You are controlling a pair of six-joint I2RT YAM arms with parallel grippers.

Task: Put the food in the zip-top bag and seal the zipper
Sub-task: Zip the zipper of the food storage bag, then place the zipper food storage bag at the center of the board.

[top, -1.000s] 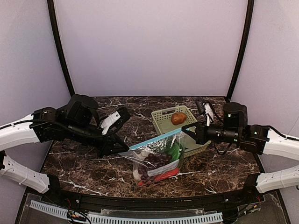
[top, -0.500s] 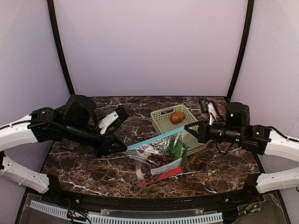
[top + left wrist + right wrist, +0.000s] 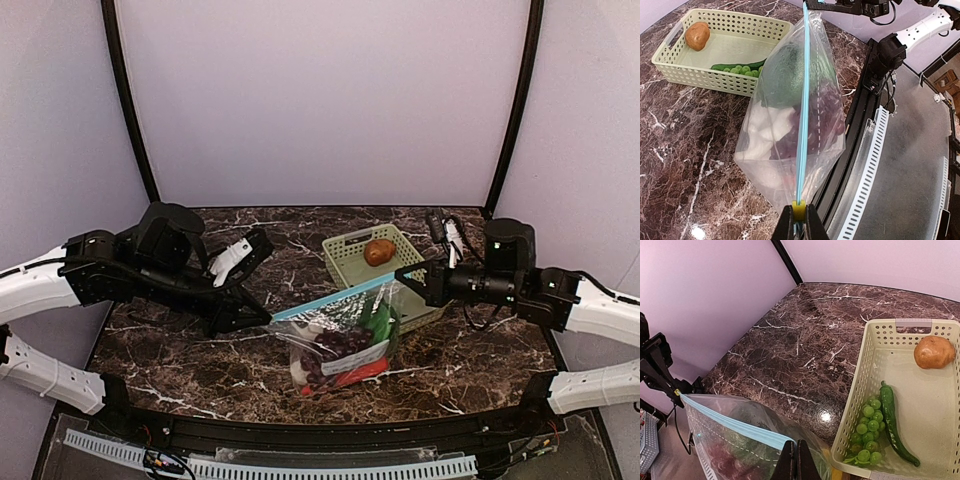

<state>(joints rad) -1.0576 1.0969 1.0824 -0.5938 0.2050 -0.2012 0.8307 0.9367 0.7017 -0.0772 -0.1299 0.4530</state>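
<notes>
The clear zip-top bag (image 3: 340, 340) hangs between my two grippers by its teal-blue zipper (image 3: 335, 298), which is stretched taut. Inside it I see purple grapes (image 3: 338, 345), a leafy green (image 3: 378, 320), a white bulb (image 3: 300, 372) and a red pepper (image 3: 366, 370). My left gripper (image 3: 264, 316) is shut on the yellow slider (image 3: 798, 210) at the zipper's left end (image 3: 804, 100). My right gripper (image 3: 405, 277) is shut on the zipper's other end (image 3: 730, 425). A brown potato (image 3: 380, 252), green grapes (image 3: 867, 432) and a green pepper (image 3: 892, 420) lie in the basket.
The pale green lattice basket (image 3: 345, 262) stands on the marble table behind and right of the bag, close to my right gripper. The black rail along the table's near edge (image 3: 320, 425) runs just in front of the bag.
My right gripper and the bag have shifted slightly to the right, my left gripper slightly to the left, and the zipper has pulled straighter. In the last half second almost nothing has moved.
</notes>
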